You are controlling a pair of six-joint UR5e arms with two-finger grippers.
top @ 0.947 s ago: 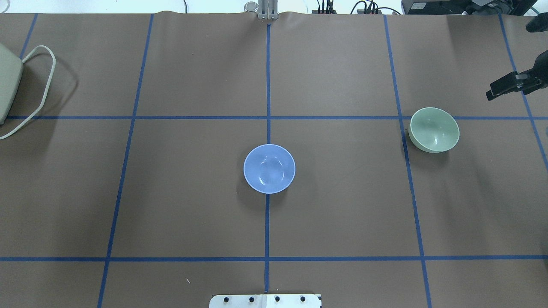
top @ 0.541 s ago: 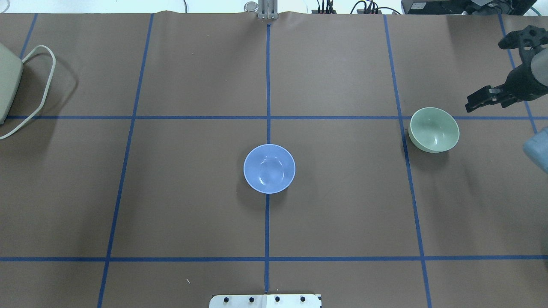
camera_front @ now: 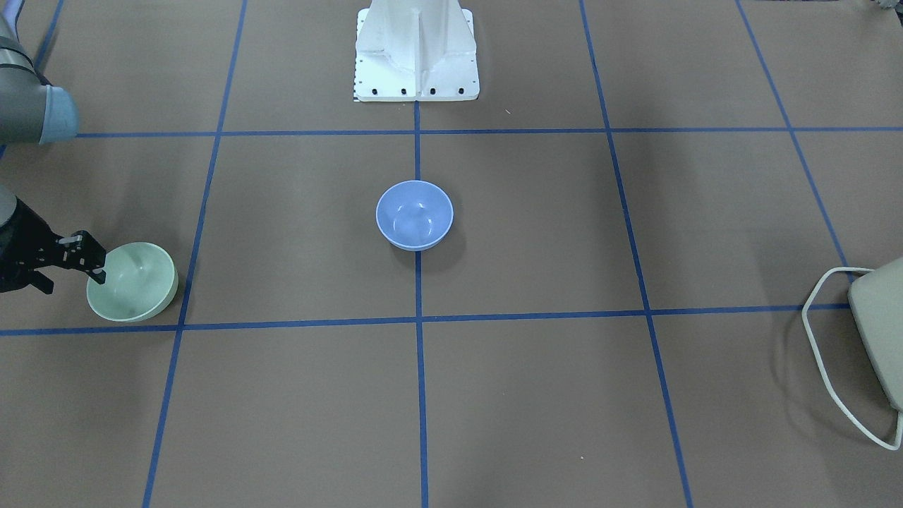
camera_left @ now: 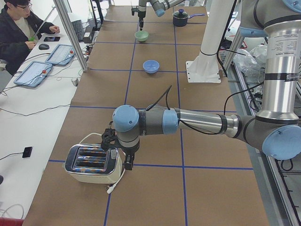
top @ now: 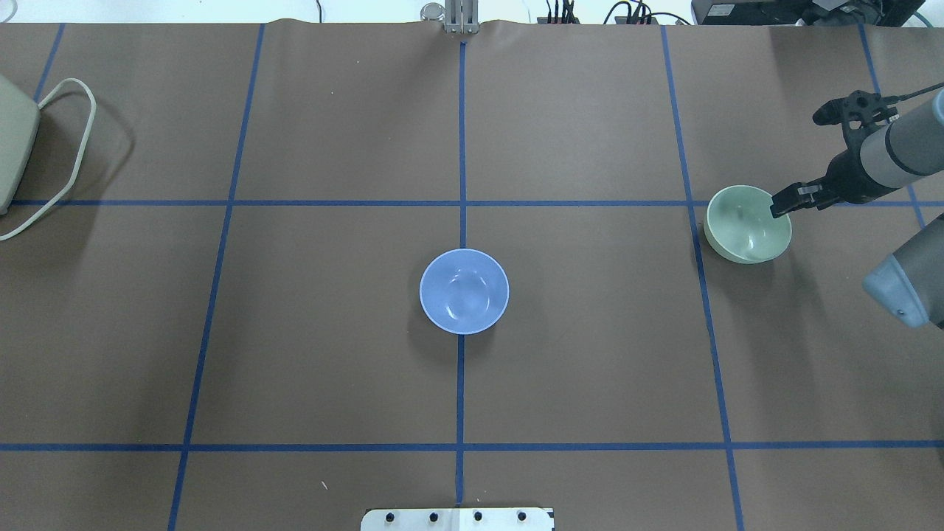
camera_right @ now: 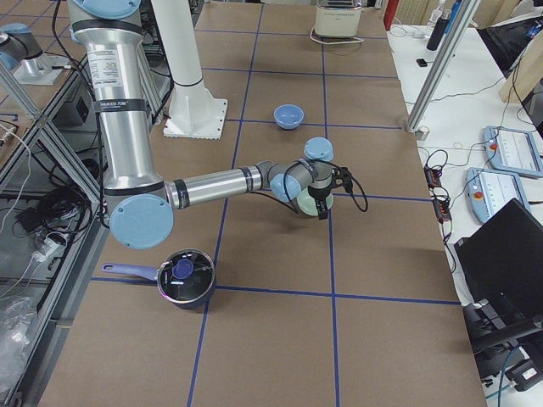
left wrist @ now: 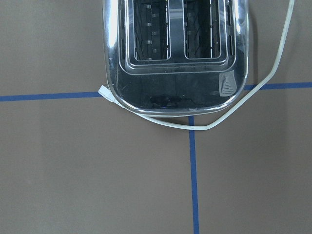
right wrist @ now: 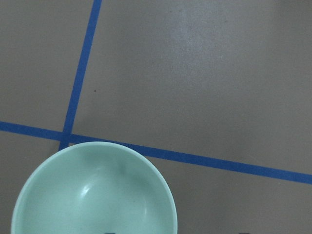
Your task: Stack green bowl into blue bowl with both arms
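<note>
The green bowl (top: 745,230) stands upright at the right of the table, also in the front-facing view (camera_front: 134,286) and the right wrist view (right wrist: 92,195). The blue bowl (top: 464,291) stands upright at the table's centre (camera_front: 414,214), empty. My right gripper (top: 783,205) is open at the green bowl's right rim, with the jaws on either side of the rim and not closed on it. My left gripper (camera_left: 123,162) hangs by the toaster, far from both bowls. It shows only in the left side view, and it is open.
A chrome toaster (left wrist: 175,53) with a white cord lies at the table's far left (top: 11,147). A dark pot with a lid (camera_right: 185,278) stands beyond the green bowl on the robot's right. The white pedestal (camera_front: 416,49) is at the robot's side.
My right arm has come in from the right edge, leftward and down to the green bowl's rim. Both bowls have stayed put.
</note>
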